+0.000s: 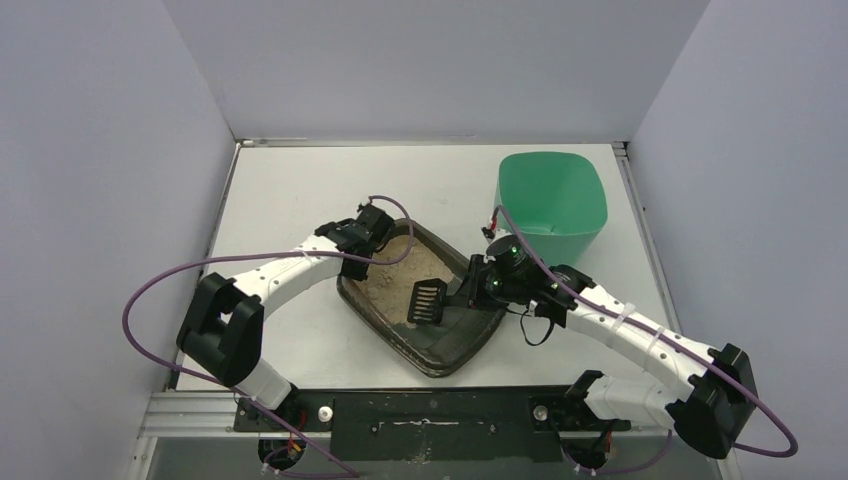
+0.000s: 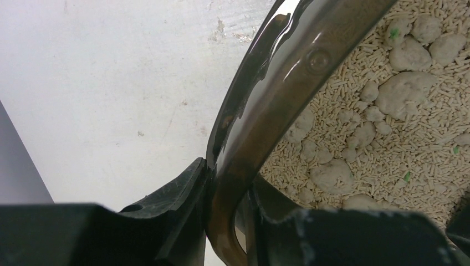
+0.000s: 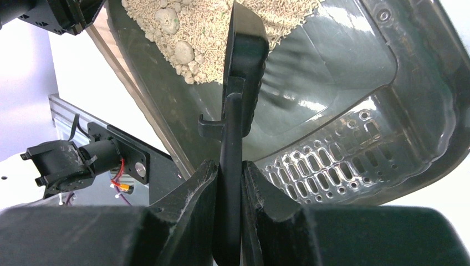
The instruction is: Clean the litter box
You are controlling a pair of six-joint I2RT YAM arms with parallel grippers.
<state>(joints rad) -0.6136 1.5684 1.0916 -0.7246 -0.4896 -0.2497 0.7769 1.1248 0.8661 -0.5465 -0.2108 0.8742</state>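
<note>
At the middle of the table (image 1: 300, 190) lies the box (image 1: 440, 350), turned so that one corner points toward the arm bases. Its litter (image 1: 395, 280) is gathered in the far left half, and the near right half shows the bare dark floor. Grey clumps (image 2: 404, 91) lie among the pale pellets, some with small green specks.

The left arm (image 1: 290, 265) extends to the far left side of the box. The left jaws are pinching the rim (image 2: 277, 77) there, with one finger (image 2: 172, 197) outside, on the table side, and the other inside, over the litter.

The right arm (image 1: 620, 320) extends from the right side over the box. The right jaws are pressed on the handle (image 3: 231, 133) of the scoop (image 1: 428, 300) and hold it between them. The slotted head of the scoop is over the near right edge of the litter. From the right wrist the scoop is seen edge-on. A patch of slots and holes shows on the shiny box surface beside it; I cannot tell if it is a reflection.

The green bin (image 1: 552, 205) stands upright at the far right of the table, near the box.
</note>
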